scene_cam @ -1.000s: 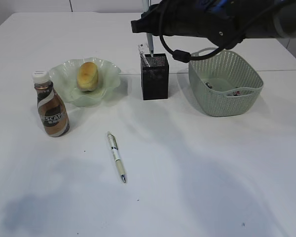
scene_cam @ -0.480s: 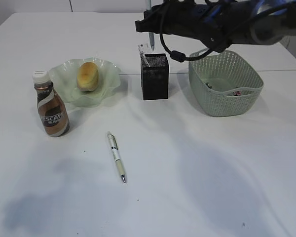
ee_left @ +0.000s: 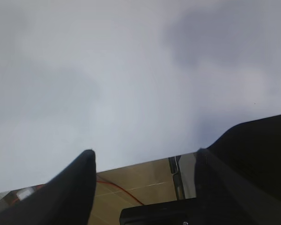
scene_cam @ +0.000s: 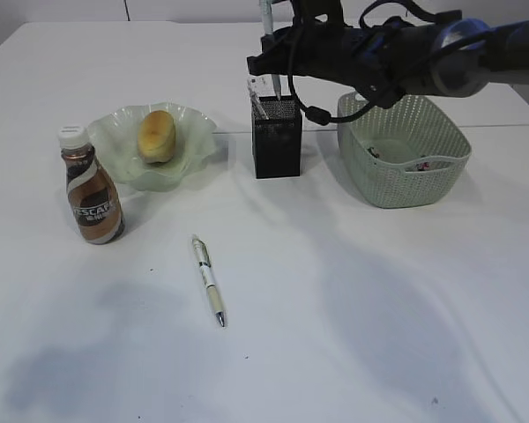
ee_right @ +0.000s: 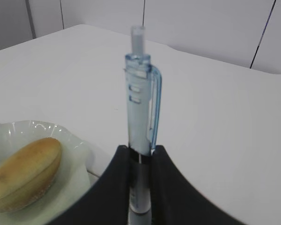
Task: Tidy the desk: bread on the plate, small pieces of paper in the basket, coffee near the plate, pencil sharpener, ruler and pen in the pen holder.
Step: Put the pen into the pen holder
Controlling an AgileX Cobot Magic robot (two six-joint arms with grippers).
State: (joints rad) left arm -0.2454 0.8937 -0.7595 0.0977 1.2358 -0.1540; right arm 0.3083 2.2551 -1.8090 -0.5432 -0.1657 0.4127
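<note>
The right gripper [ee_right: 140, 161] is clenched on a blue-clipped pen [ee_right: 140, 117], held upright over the pen holder [scene_cam: 277, 138], tip at or just inside the rim, so the step in hand looks like dropping that pen in. Next move prob. needs a straight descent, then release, w/o knocking the pen [scene_cam: 257, 97] already leaning in the cup. The left gripper [ee_left: 145, 159] hangs released and empty over bare surface near the front edge. A third pen [scene_cam: 208, 280] lies loose mid-surface, w/ plenty of open room around it. Bread [scene_cam: 156, 135] sits on the plate [scene_cam: 115, 128], coffee [scene_cam: 92, 187] just beside it. The basket [scene_cam: 404, 181] stands right of the holder, close under the arm, so little side room there.
</note>
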